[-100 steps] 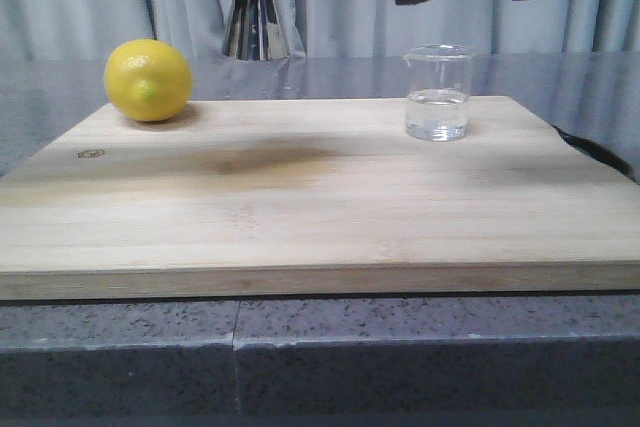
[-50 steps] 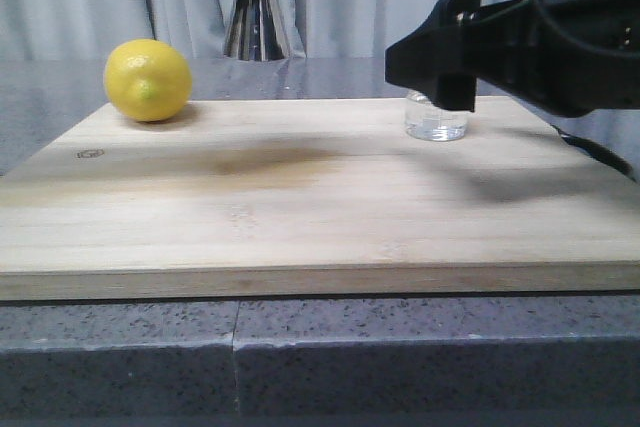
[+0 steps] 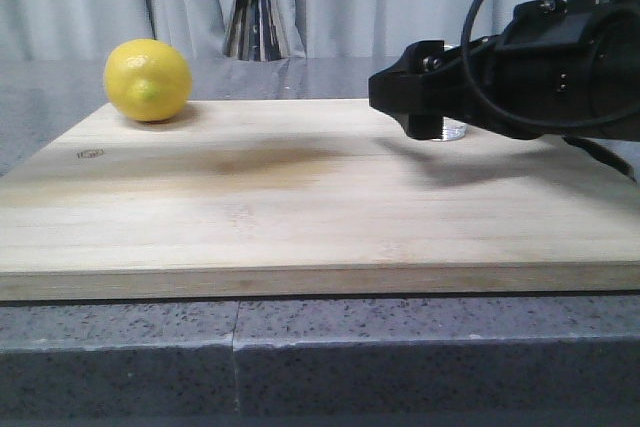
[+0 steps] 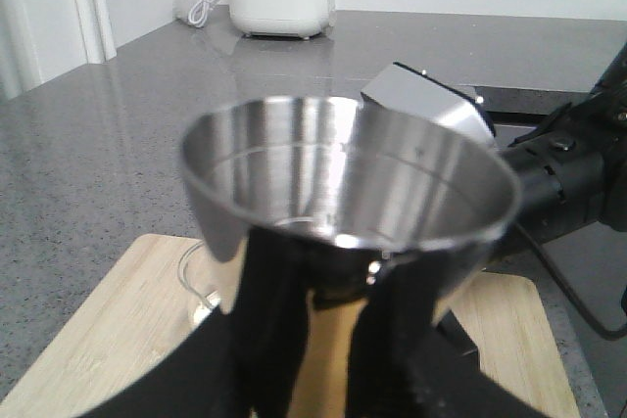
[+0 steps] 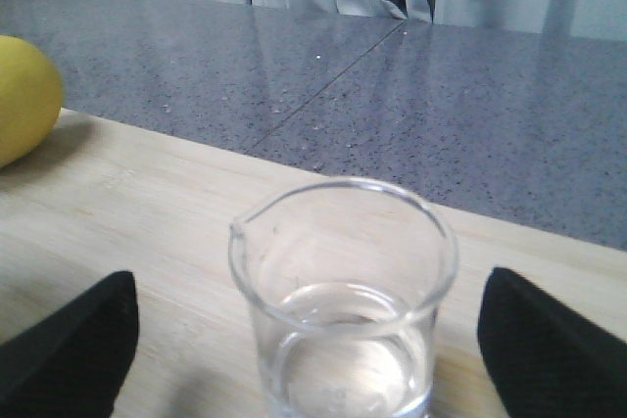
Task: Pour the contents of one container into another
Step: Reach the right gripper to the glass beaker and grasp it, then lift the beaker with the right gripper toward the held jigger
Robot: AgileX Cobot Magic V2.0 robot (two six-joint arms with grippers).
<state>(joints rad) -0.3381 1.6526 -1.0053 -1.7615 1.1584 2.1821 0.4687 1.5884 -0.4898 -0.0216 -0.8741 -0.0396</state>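
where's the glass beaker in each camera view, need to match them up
Front view: the beaker is at the board's far right, almost hidden behind the right gripper; only its base shows.
Left wrist view: a sliver of glass shows beside the steel jigger, likely the beaker.
Right wrist view: centred low, between the two dark fingers, holding clear liquid.
Shared landmark: the wooden board, seen in all three.

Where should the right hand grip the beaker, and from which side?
Grip the beaker on its straight cylindrical wall, above the water line, pads on opposite sides. It stands upright on the cutting board, and the open right hand already straddles it level from the near side. Probably keep the spout clear.
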